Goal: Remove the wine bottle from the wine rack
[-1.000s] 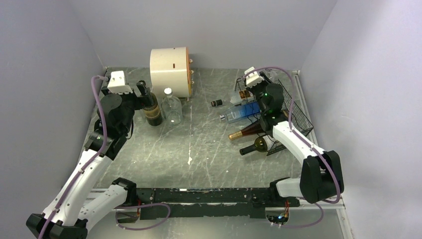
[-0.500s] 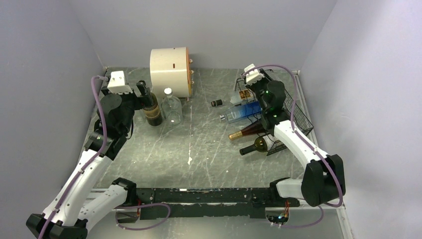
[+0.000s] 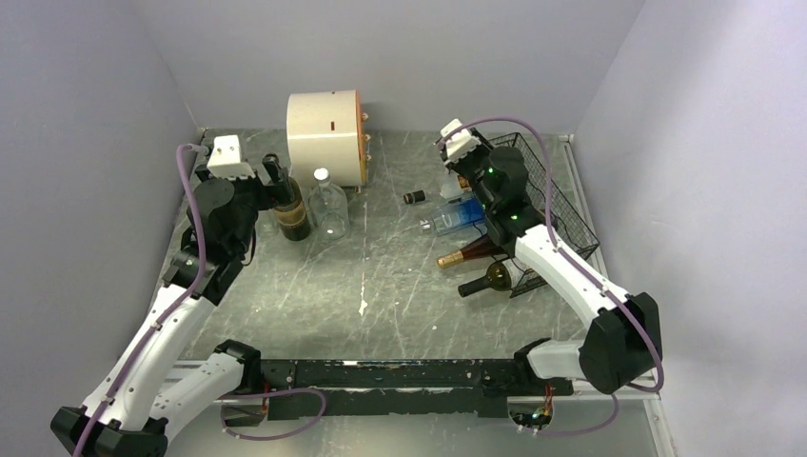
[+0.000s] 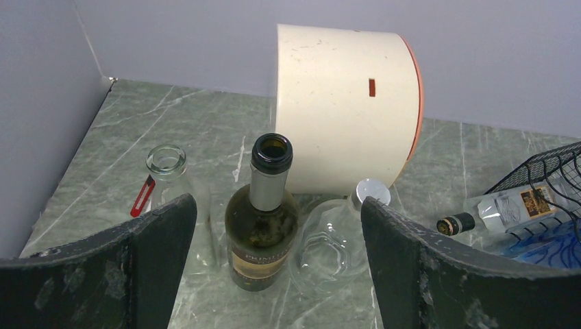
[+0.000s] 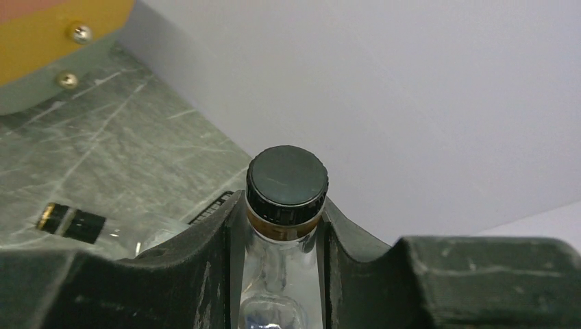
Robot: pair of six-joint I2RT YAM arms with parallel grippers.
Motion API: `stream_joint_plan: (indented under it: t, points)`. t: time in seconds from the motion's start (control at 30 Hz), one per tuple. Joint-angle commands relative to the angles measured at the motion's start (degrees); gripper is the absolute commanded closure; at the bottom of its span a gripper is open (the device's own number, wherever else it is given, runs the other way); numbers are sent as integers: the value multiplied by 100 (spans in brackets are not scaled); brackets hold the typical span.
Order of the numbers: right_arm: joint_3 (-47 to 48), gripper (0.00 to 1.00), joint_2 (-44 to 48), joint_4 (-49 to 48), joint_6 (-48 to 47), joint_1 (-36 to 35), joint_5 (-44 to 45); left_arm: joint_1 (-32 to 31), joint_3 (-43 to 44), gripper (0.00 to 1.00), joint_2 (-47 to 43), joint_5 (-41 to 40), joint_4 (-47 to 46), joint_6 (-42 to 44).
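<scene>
Wine bottle (image 5: 286,185): clear glass, black cap, located at the far left corner of the wine rack (image 3: 566,214); contact with the rack cannot be told. Left gripper (image 4: 275,205): fingers released, spread wide on either side of an upright dark bottle (image 4: 264,240), not touching it. A clear flask (image 4: 329,243) stands just beside that bottle, with a cream drum (image 4: 336,103) behind. Right gripper (image 5: 281,219): fingers (image 5: 212,267) clenched on the wine bottle's neck, below the cap

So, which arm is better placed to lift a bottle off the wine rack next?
Right. The right gripper is shut on a black-capped bottle at the wine rack; the left gripper is open by a dark bottle across the table.
</scene>
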State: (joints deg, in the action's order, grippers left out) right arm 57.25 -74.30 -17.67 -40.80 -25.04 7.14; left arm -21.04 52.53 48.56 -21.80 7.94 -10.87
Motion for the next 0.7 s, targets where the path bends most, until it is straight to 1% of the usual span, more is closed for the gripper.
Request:
stream_joint_plan:
  t: [0.0,0.13,0.4,0.67]
  points:
    - [804,100,77,-680,-336,-193,154,30,2,7,11,79,-175,-38]
    - [1069,100,42,-586,-98,-290,112,34,11,7,31,84,-160,-38]
    - [1496,100,-248,-499,189,-957,-17,31,16,7,64,75,-157,-46]
    - [1654,100,-761,-925,1203,-1426,-554,43,20,7,75,49,-150,-30]
